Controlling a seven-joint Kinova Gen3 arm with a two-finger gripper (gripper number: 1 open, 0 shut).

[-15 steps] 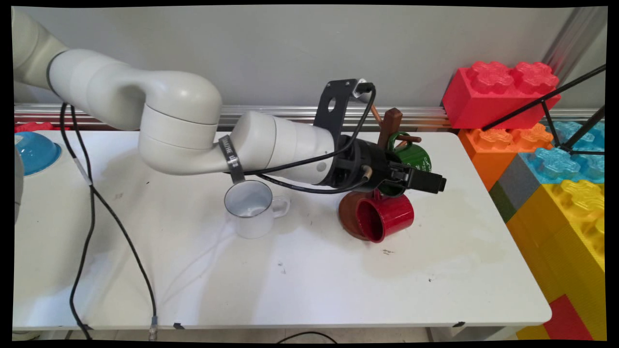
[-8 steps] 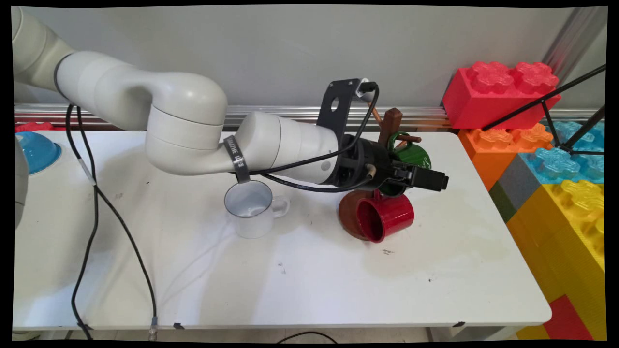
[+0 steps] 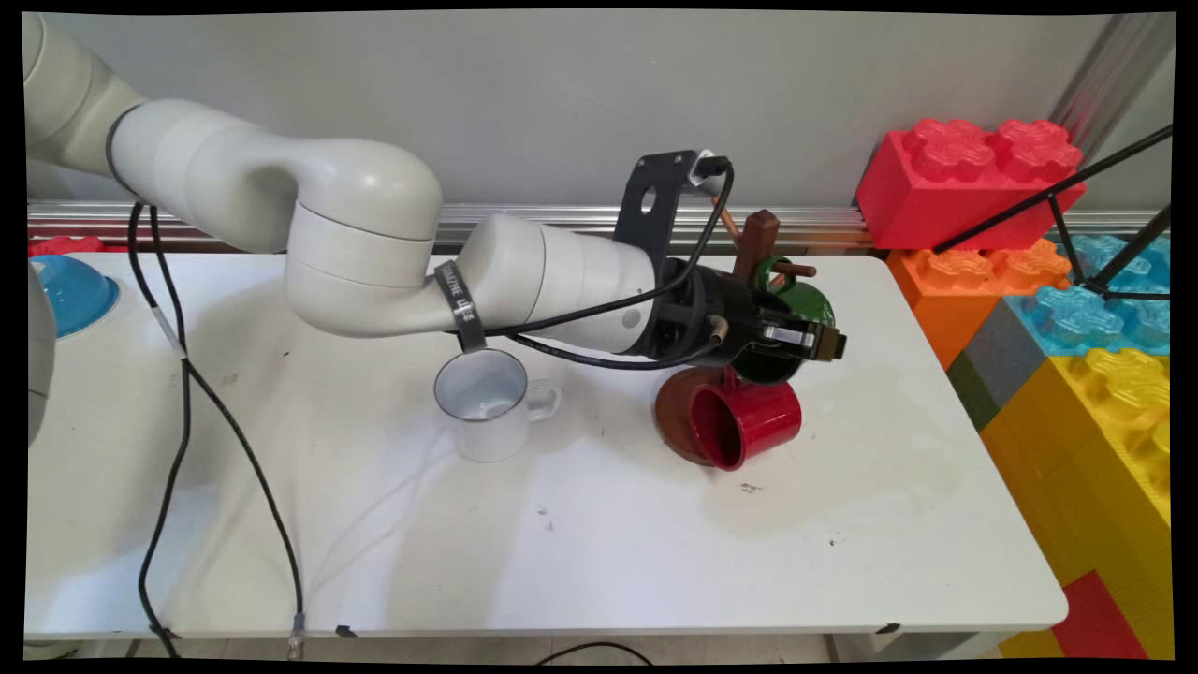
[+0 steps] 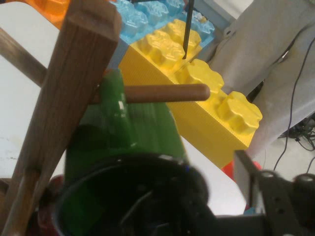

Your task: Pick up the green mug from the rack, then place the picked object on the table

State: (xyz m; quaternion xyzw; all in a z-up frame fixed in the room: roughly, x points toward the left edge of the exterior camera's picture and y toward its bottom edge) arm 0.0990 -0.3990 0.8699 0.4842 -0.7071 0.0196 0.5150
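Observation:
A wooden mug tree point(image 3: 756, 239) stands at the table's back right on a brown round base point(image 3: 672, 404). A green mug point(image 3: 807, 301) hangs by its handle from a peg point(image 4: 162, 93), and a red mug point(image 3: 749, 421) hangs lower on the near side. My gripper point(image 3: 828, 344) is right at the green mug and shut. In the hand view the green mug point(image 4: 133, 132) has its dark mouth facing me. Black parts of my gripper show at the lower right.
A white enamel mug point(image 3: 487, 402) stands upright mid-table, under the arm. A blue bowl point(image 3: 65, 295) is at the far left. Big toy blocks point(image 3: 973, 178) are stacked off the table's right edge, with a black tripod point(image 3: 1076, 215) over them.
The fingers, open before, have closed at the green mug. The arm has shifted slightly right. The mugs have not moved.

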